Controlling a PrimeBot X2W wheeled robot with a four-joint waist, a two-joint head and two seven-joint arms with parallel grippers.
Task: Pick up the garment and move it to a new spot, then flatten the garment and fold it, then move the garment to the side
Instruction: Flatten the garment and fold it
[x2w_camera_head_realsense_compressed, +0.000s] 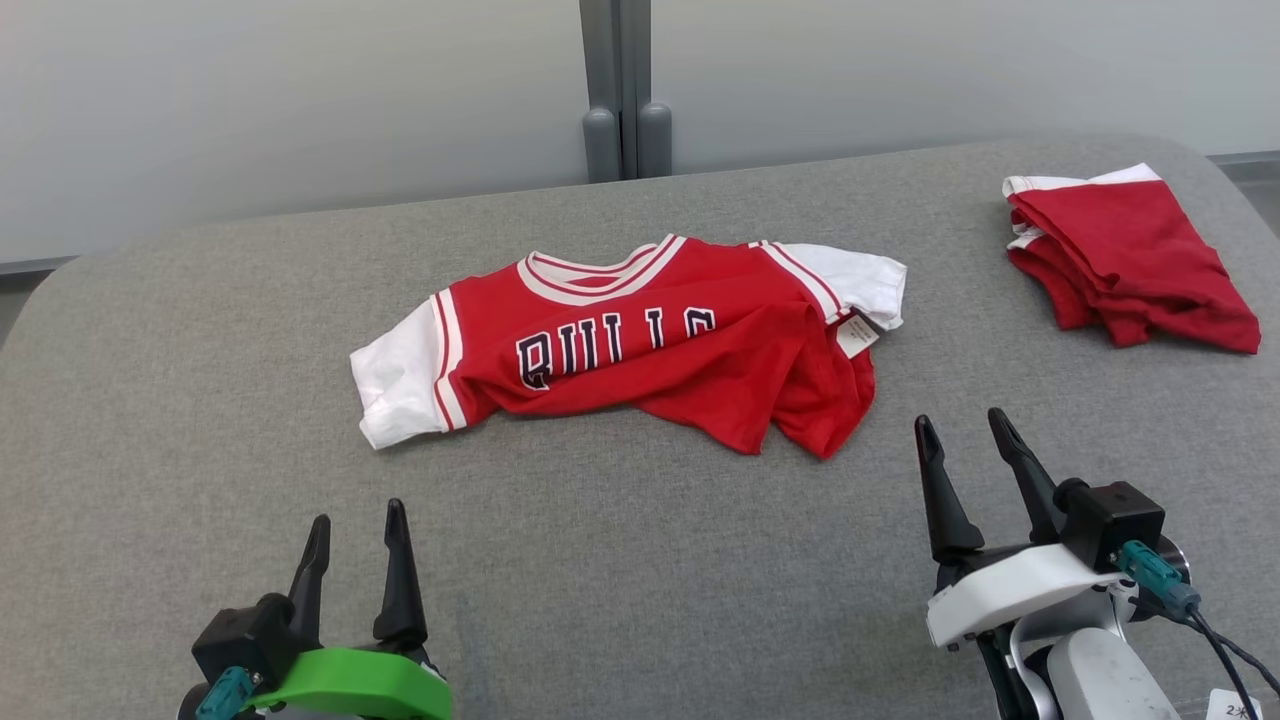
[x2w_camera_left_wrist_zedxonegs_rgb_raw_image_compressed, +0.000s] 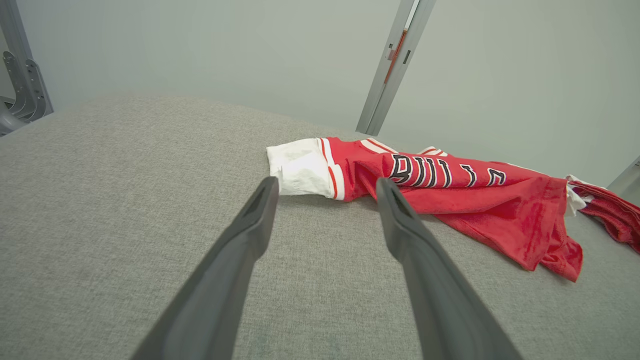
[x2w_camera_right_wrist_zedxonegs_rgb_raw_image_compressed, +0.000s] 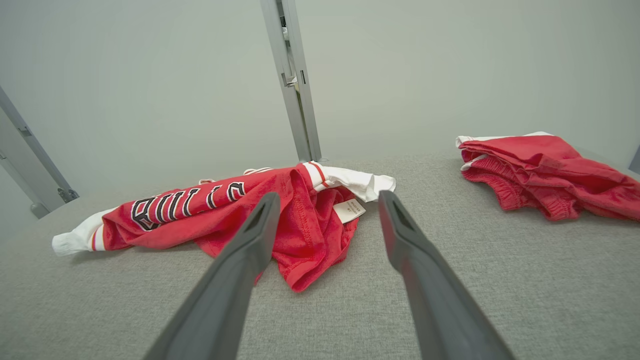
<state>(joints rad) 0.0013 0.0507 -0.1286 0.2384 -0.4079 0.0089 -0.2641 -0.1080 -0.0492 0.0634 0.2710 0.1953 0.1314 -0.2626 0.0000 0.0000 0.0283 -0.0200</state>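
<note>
A red jersey with white sleeves and dark lettering, the garment (x2w_camera_head_realsense_compressed: 640, 340), lies crumpled in the middle of the grey table (x2w_camera_head_realsense_compressed: 620, 560); its lower hem is bunched up over the right side and a white label shows there. My left gripper (x2w_camera_head_realsense_compressed: 358, 520) stands open at the lower left, short of the white left sleeve (x2w_camera_left_wrist_zedxonegs_rgb_raw_image_compressed: 300, 167). Open too, my right gripper (x2w_camera_head_realsense_compressed: 962, 425) hovers at the lower right, just right of the bunched hem (x2w_camera_right_wrist_zedxonegs_rgb_raw_image_compressed: 310, 235). Neither holds anything. The garment (x2w_camera_left_wrist_zedxonegs_rgb_raw_image_compressed: 450, 195) (x2w_camera_right_wrist_zedxonegs_rgb_raw_image_compressed: 210, 215) lies ahead of both pairs of fingers.
A second red piece of clothing (x2w_camera_head_realsense_compressed: 1125, 260), folded, lies at the table's far right corner (x2w_camera_right_wrist_zedxonegs_rgb_raw_image_compressed: 540, 170). A grey post (x2w_camera_head_realsense_compressed: 620, 90) rises behind the table's far edge against a pale wall. Bare grey fabric spreads left of the jersey and in front of it.
</note>
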